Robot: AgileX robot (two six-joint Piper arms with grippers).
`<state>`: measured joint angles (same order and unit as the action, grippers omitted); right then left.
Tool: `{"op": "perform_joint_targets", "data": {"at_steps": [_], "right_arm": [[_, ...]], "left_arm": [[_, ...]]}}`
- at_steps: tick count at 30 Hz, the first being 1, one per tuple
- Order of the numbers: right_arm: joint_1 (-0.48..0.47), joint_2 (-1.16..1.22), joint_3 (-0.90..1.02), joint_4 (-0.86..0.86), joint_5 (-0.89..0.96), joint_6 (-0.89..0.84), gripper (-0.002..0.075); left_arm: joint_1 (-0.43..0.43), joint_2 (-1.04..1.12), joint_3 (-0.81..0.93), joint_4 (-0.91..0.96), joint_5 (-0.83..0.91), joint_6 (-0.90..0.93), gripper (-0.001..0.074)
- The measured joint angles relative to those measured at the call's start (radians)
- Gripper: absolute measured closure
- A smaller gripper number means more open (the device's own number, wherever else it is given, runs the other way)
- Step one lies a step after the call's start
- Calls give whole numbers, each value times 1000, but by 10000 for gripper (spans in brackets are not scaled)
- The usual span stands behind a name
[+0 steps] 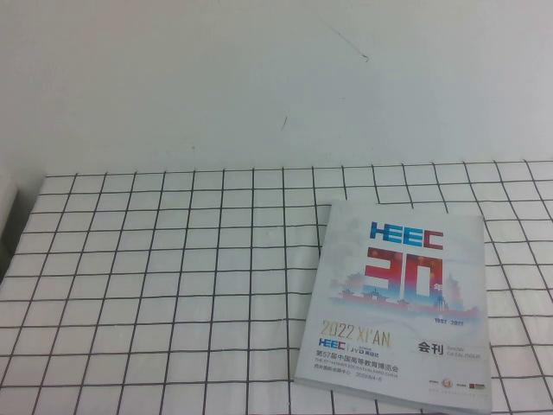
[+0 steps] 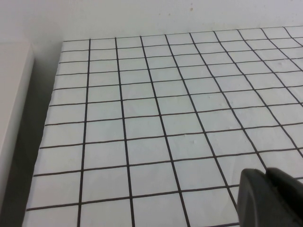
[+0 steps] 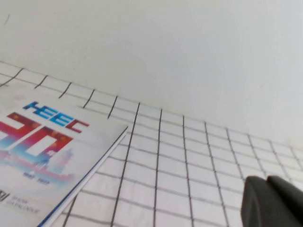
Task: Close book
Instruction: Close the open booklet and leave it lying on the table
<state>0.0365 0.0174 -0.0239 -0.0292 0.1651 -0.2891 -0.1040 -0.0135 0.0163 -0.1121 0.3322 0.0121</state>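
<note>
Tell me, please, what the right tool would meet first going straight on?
The right tool would probably meet the checked cloth beside the book; depth is unclear. The left tool hangs over the same cloth.

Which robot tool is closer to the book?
Right. The right tool hovers close to the book, which shows in its wrist view. The left tool hovers over the checked cloth, with no book in its view.

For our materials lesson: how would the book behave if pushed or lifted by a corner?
The book looks thin, so probably sags. Flat on the cloth, it likely slides, not rolls. Left gripper, right gripper: both off it.
</note>
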Motion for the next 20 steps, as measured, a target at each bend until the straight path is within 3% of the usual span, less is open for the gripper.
{"op": "perform_joint_targets", "data": {"at_steps": [7,20], "right_arm": [[0,-28,49,-13,163,195,729],[0,-28,48,-19,170,211,729]], "left_arm": [[0,0,0,-4,0,0,738],[0,0,0,-5,0,0,738]]}}
